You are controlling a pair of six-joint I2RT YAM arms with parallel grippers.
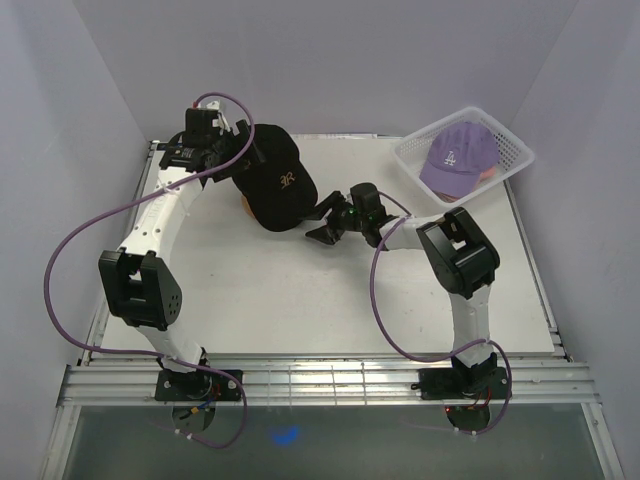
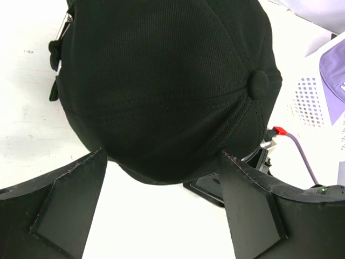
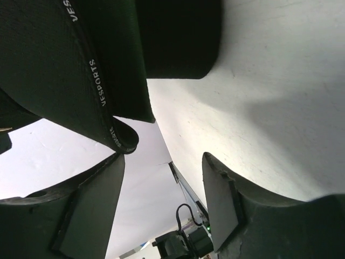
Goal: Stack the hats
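The black cap (image 1: 275,180) looks seated over another hat. Its rim is just ahead of the right gripper (image 3: 161,162), whose jaws stand spread, the sweatband edge beside one pad but not pinched. The left gripper (image 2: 161,154), also spread, faces the crown. I'd draw the right one straight back so it doesn't snag the rim. Then it can go for the lavender cap (image 1: 458,158) in the basket (image 1: 515,150), well behind it.
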